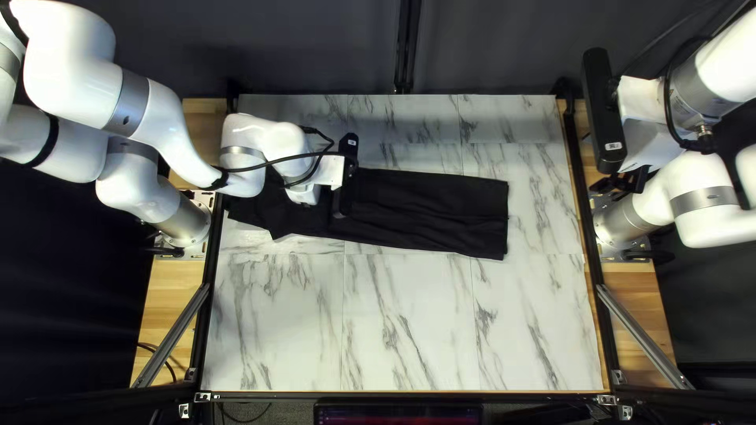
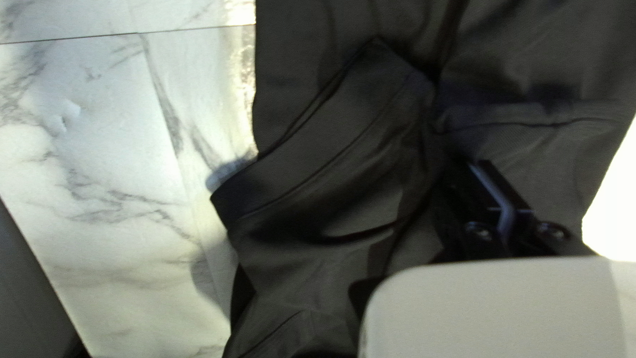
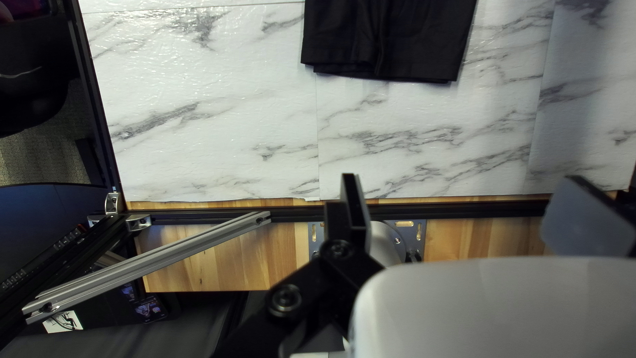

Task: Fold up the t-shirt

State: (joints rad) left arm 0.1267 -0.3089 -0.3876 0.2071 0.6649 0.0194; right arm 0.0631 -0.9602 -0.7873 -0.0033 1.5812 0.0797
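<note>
Top left view: black t-shirt (image 1: pixel 429 208) lying on the marble-look tabletop (image 1: pixel 409 323), folded into a long strip that runs sideways across the far half. Right end is squared off, with some wrinkles along the length; left end is uneven and partly covered by my left arm (image 1: pixel 138 110). That arm reaches in from the left edge, left gripper (image 1: pixel 324 195) low over the left part of the shirt, mostly hidden by its own wrist and camera bar (image 1: pixel 345 177). Right arm (image 1: pixel 717 63) is at the right edge, right gripper (image 1: pixel 622 183) up by the black rail (image 1: pixel 584 212), well apart from the shirt. Dark curtain (image 1: pixel 315 43) behind the far edge.

Left wrist view: shirt fills most of the area ahead of and under the left gripper (image 2: pixel 481 166). Fingers are together or very nearly so, tips down at the cloth; can't tell if any fabric is pinched between them. A hemmed flap (image 2: pixel 331 146) lies at a slant beside them, over another layer, with creases and shadows around it. Bare marble beyond the flap.

Right wrist view: right gripper (image 3: pixel 464 179) is wide open, nothing between the fingers. It's over the table's edge, near its own arm's base (image 3: pixel 387 242). Squared shirt end is ahead, layered edges slightly offset. Metal strut (image 3: pixel 152 262) and wood strip (image 3: pixel 232 258) beside the gripper.
</note>
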